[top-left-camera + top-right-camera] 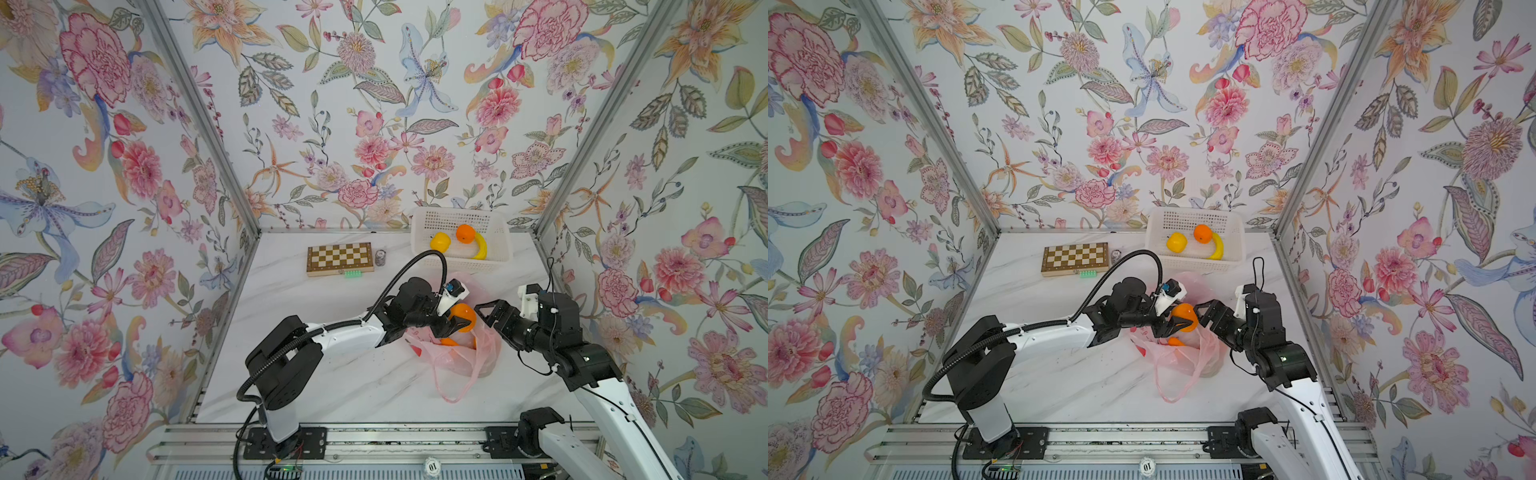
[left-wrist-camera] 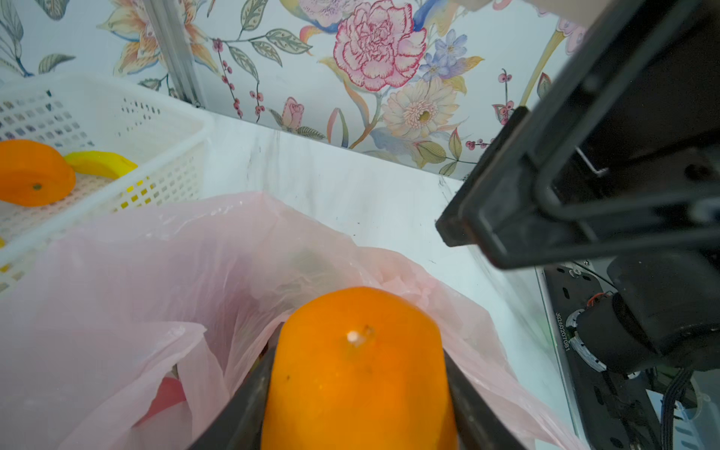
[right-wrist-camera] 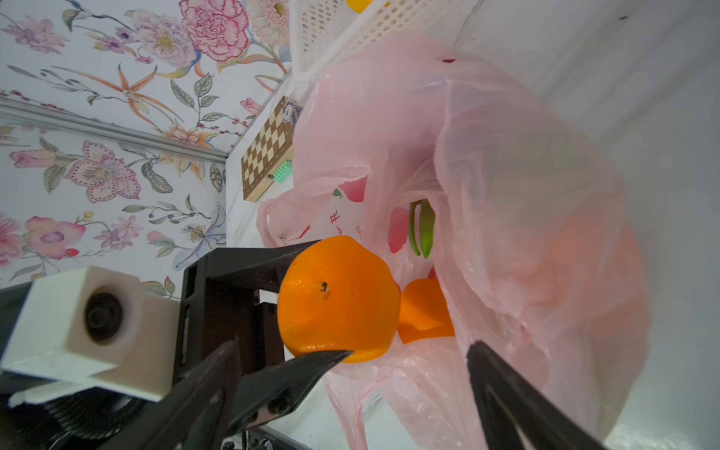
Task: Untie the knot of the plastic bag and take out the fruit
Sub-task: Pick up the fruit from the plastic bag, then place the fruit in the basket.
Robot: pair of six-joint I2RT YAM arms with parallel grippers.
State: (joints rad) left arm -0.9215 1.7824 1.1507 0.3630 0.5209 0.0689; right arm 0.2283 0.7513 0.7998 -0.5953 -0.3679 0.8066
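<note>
Right wrist view: an orange (image 3: 337,300) is being clamped between the fingers of the left gripper (image 3: 327,300), just above the open mouth of the plastic bag (image 3: 526,195). The right gripper (image 1: 485,316) is being held spread wide and empty just beside it. A second orange (image 3: 424,311) and a green piece (image 3: 422,230), perhaps a fruit's leaf, are being shown inside the bag, which is lying on the table (image 1: 332,374).
</note>
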